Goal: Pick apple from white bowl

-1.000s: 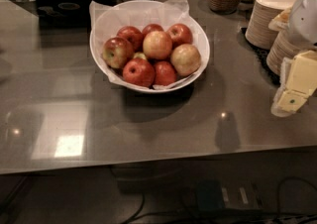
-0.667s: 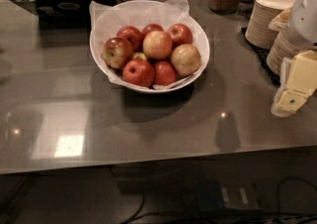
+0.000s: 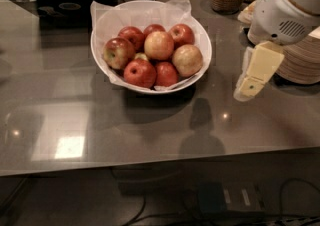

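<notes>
Apple (image 3: 159, 45) sat topmost in the middle of the one white bowl (image 3: 207, 52), round with no long axis I could make out, among at least eight apples (image 3: 140, 72). My gripper (image 3: 248, 90) hung over the table (image 3: 100, 120) right of the bowl, nearer than a second before; open or closed, I couldn't tell.
</notes>
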{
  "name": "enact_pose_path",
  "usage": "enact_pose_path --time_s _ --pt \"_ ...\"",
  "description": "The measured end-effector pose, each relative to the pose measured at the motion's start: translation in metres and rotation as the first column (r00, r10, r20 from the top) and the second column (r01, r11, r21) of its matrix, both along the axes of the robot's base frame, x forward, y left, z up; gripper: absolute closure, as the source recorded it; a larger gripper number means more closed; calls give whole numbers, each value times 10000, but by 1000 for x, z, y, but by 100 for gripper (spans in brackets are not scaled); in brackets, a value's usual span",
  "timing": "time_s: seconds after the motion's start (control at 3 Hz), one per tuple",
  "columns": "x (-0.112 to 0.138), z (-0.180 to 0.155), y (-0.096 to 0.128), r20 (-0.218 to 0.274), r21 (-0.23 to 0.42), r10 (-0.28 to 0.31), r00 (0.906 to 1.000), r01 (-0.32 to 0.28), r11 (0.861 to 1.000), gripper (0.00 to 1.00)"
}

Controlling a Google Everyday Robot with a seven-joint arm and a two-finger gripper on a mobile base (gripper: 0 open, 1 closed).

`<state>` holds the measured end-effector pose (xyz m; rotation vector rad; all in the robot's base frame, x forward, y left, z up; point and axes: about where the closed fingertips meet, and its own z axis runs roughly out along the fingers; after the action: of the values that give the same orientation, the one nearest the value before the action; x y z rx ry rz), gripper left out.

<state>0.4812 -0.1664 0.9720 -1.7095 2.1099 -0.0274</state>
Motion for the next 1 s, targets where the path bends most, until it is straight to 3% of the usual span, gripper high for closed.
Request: enact_pose_path --time_s 0.33,0.67,1.0 --pt "27 0 29 543 844 504 9973 -549 9949 0" --pt "55 -5 46 1058 1855 974 9896 -1159 9758 0" --pt "54 -5 46 1061 1850 978 9895 -1162 9758 0"
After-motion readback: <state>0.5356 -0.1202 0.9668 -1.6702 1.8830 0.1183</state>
